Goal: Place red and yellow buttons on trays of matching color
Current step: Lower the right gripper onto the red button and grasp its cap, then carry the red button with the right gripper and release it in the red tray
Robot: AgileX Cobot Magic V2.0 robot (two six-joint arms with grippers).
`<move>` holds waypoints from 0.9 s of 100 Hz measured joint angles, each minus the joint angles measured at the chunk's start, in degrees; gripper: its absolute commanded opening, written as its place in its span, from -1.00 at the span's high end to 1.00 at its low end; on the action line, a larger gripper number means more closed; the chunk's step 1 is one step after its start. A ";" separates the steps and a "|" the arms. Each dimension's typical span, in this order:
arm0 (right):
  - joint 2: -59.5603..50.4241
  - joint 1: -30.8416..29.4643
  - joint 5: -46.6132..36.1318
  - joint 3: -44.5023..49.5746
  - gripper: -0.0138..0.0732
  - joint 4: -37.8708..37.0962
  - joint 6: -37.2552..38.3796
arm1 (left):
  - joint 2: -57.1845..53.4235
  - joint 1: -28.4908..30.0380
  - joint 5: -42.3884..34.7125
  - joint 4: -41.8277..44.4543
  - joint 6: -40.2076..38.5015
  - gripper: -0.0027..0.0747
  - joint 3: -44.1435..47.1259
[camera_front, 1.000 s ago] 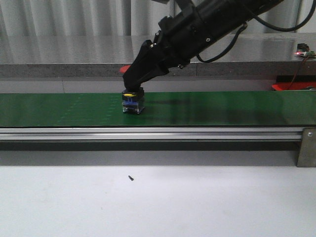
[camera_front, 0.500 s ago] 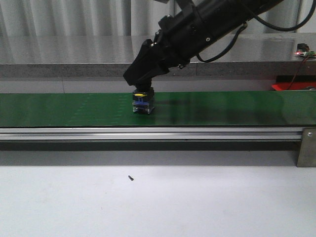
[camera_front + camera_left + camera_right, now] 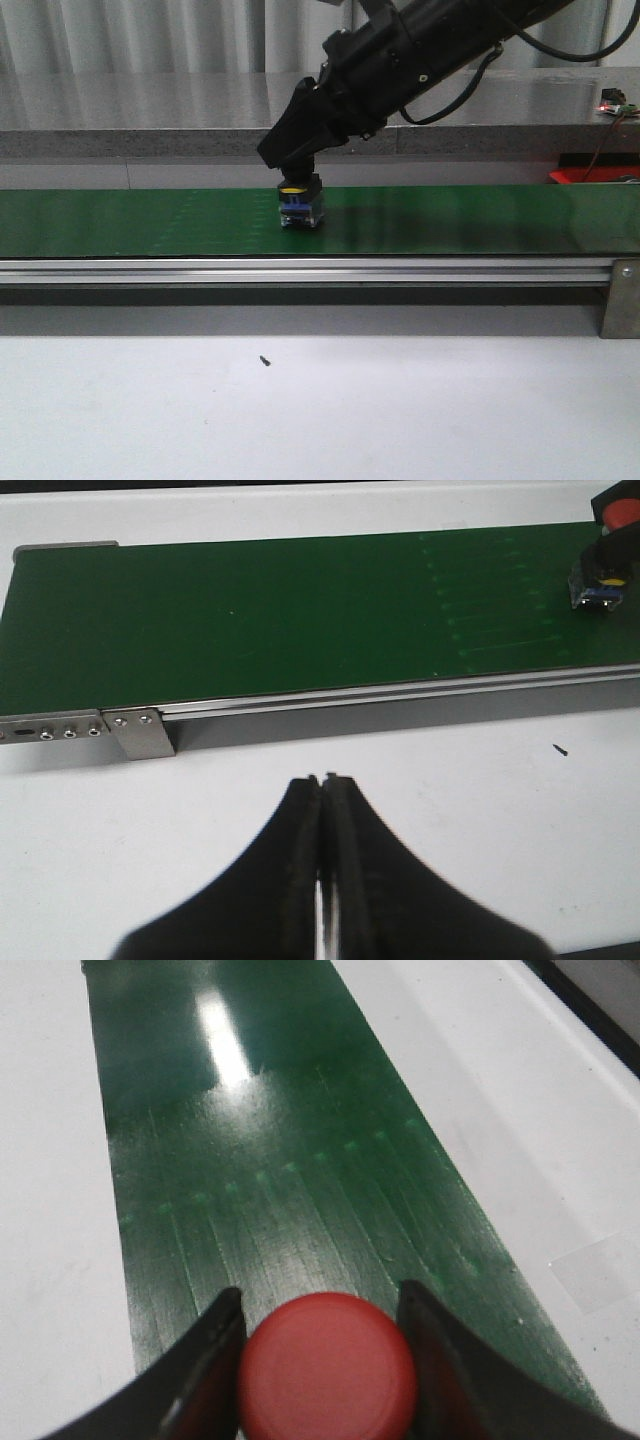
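A red-capped button with a blue body stands on the green belt; it also shows far off in the left wrist view as the red button. My right gripper is shut on it. In the right wrist view the right gripper is shut on the red button, whose round cap fills the space between the fingers. My left gripper is shut and empty over the white table. An edge of a red tray shows at the far right. No yellow tray is in view.
An aluminium rail runs along the belt's front edge, with a metal bracket at its right end. A grey ledge runs behind the belt. A small dark speck lies on the white table.
The red button has travelled right along the belt. My right gripper has shifted right above it, and has now shut on it.
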 measured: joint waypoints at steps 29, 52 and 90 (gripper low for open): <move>-6.09 -4.67 0.00 0.00 0.31 0.00 0.00 | 0.00 0.00 0.00 0.00 0.00 0.98 0.00; -8.75 -13.70 0.10 0.00 0.31 0.00 0.96 | 0.00 0.00 0.00 0.00 0.00 0.98 0.00; -9.15 -30.92 0.45 0.00 0.31 2.40 3.59 | 0.00 0.00 0.00 0.00 0.00 0.98 0.00</move>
